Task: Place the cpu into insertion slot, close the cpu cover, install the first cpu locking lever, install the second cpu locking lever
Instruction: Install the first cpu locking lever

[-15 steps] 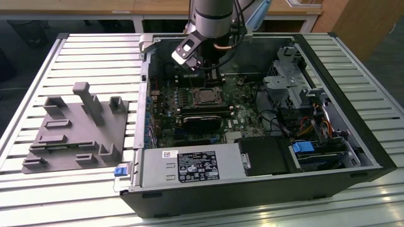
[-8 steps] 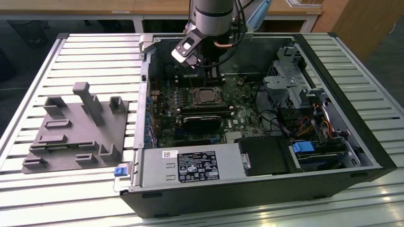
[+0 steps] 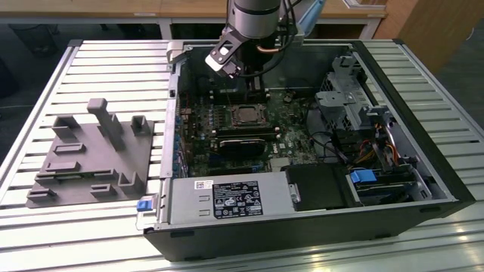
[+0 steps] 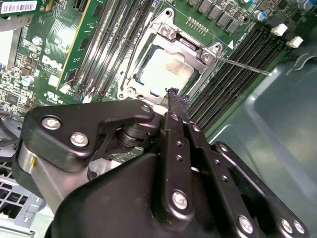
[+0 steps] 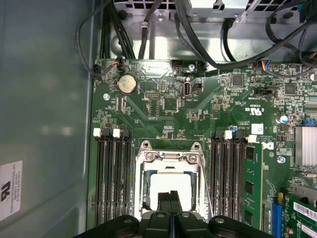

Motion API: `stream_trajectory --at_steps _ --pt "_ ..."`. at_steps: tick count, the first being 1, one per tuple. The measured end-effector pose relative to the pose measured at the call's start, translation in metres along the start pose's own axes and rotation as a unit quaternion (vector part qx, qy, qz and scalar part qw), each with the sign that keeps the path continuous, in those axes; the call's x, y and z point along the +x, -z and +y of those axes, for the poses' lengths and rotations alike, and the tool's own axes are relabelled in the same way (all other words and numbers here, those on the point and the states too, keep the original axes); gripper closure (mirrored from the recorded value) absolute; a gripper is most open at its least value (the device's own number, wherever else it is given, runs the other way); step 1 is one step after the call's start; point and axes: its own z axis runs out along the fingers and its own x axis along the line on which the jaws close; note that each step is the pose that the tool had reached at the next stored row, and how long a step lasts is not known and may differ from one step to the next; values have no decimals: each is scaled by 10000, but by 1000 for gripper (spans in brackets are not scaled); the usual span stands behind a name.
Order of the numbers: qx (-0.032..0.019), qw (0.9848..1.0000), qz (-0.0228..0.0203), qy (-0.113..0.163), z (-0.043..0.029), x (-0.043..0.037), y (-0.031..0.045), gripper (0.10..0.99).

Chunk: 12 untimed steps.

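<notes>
The slatted surface point(image 3: 90, 62) carries an open computer case point(image 3: 302, 241) laid on its side, so that the green circuit board point(image 5: 163, 104) faces up and the insertion slot point(image 5: 144, 147) can be reached from above. A grey fixture point(image 3: 83, 170) with upright holders sits well apart from the slot, outside the case on the exterior view's left. The arm point(image 3: 257, 11) hangs over the slot, inside the case opening. Long black memory slots point(image 5: 111, 173) flank the slot on two opposite sides and run parallel to its edges. The hand point(image 5: 171, 197) is directly over one edge of the slot. Its fingers are pressed together with only a seam between them and nothing pinched. They point down at the slot, and whether the tips touch the rim cannot be told. The cpu cover point(image 5: 171, 159) lies flat over the slot with its window framing the chip, and is judged closed so as to hold the chip down. The cpu point(image 5: 168, 181) is seated inside the slot, lying flat with its metal face up. Being square it has no long axis, and its edges line up with the slot's rim. A thin locking lever point(image 4: 242, 66) starts at a corner of the slot and angles away across the adjacent memory slots, its long axis diverging from the slot's edge. It is judged unlatched. Chip placement and cover closing are judged done.
</notes>
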Motion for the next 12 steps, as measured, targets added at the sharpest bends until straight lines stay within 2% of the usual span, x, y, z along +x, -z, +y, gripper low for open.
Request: stream_trajectory --at_steps 12 --pt "0 10000 0 0 7 5 137 980"
